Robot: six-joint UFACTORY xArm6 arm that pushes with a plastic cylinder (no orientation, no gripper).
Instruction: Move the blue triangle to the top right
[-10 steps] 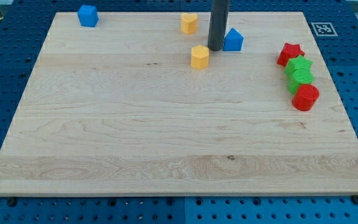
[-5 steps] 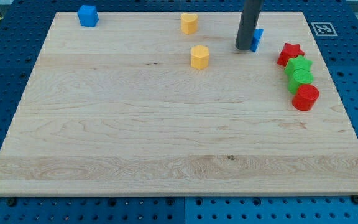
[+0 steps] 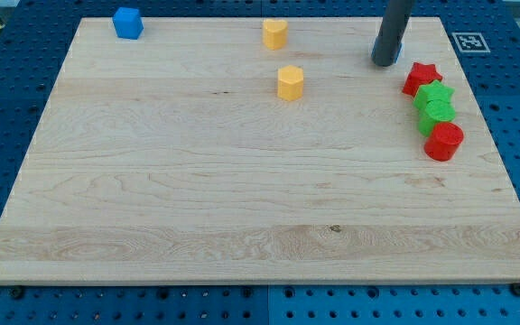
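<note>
My tip [image 3: 385, 63] rests on the wooden board [image 3: 197, 199] near the view's top right, just left of the red star [image 3: 422, 78]. The blue triangle barely shows in this view. The dark rod rises from the tip to the view's top edge and is covering most of the triangle.
A blue cube [image 3: 127, 23] sits at the top left. A yellow heart [image 3: 275, 33] and a yellow hexagon [image 3: 290, 82] lie at the top middle. A green star [image 3: 435, 94], a green round block [image 3: 438, 114] and a red round block [image 3: 443, 141] line up below the red star. A marker tag [image 3: 468, 41] lies beyond the top right corner.
My tip has moved to the right along the top of the board, pushing the blue triangle with it. The triangle showed beside the rod before and is now mostly out of sight.
</note>
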